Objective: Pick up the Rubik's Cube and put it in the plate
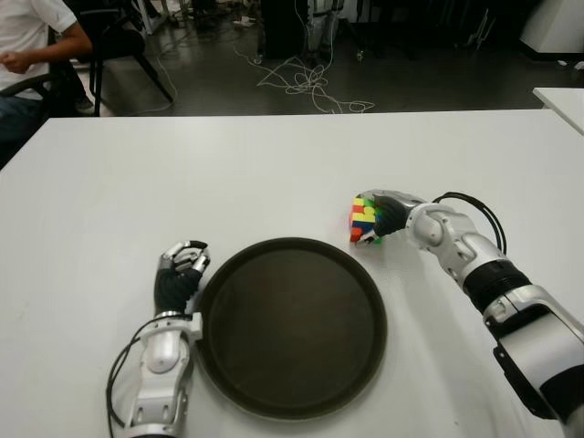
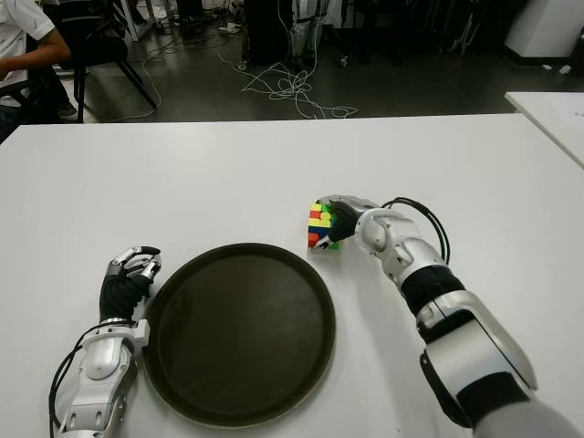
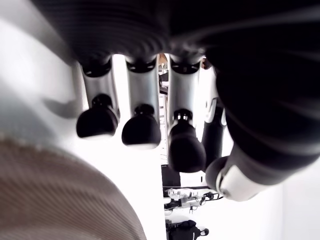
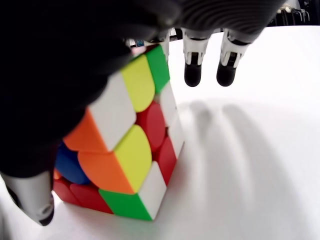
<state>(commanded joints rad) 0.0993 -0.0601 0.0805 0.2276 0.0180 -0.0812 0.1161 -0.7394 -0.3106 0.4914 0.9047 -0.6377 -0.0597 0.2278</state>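
The right hand (image 1: 381,219) holds its fingers open at the Rubik's Cube (image 1: 362,220), which sits on the white table (image 1: 274,173) just beyond the dark round plate (image 1: 290,324), near its far right rim. The left hand (image 1: 181,269), fingers curled on nothing, shows beside the plate's left rim. A sound grasp likely needs thumb and fingers on opposite faces before lifting clear of the rim.

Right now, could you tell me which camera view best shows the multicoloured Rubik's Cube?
The right wrist view: the multicoloured Rubik's Cube fills the picture, standing on the white table inside the right hand. Both eye views show it small beside the dark round plate; the left wrist view misses it.
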